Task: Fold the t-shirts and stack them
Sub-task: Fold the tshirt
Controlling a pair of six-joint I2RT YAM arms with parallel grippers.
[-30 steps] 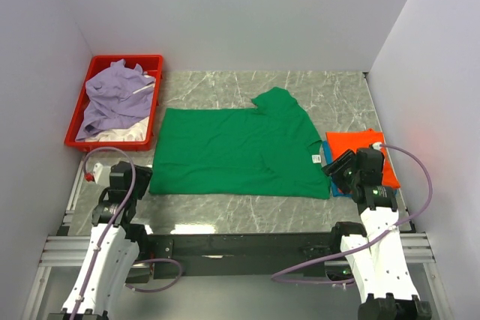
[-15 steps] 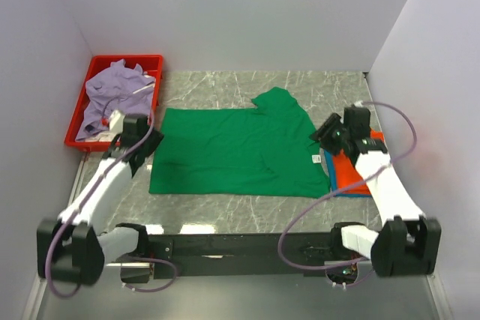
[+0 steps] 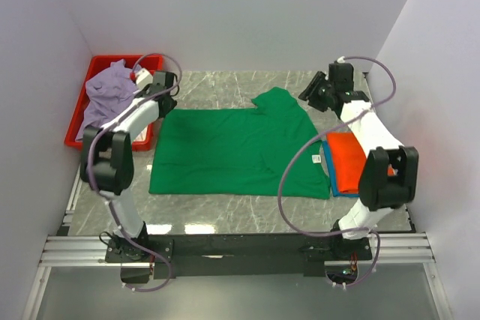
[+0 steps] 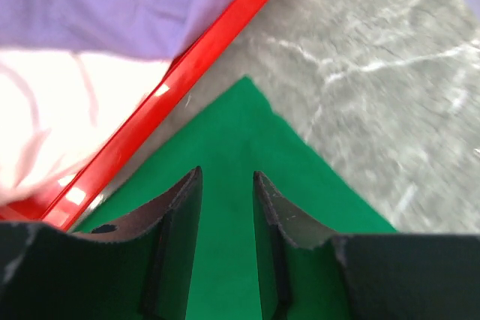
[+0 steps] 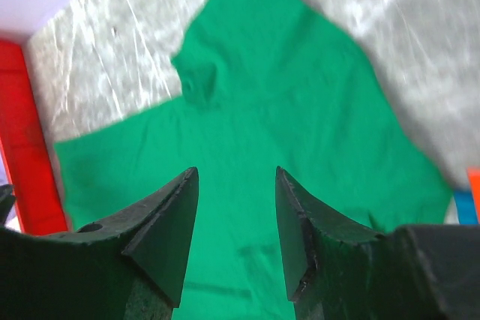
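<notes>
Blue t-shirt (image 3: 328, 171) mostly under orange t-shirt (image 3: 349, 160)

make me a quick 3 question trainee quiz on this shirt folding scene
1. True or false: the green t-shirt lies on the table between the red tray and the orange t-shirt.
2. The orange t-shirt rests on: A a blue t-shirt, B the green t-shirt, C the red tray.
3. Short answer: are the left pincer and right pincer open or shut?
Key: 1 true; 2 A; 3 both open.
</notes>
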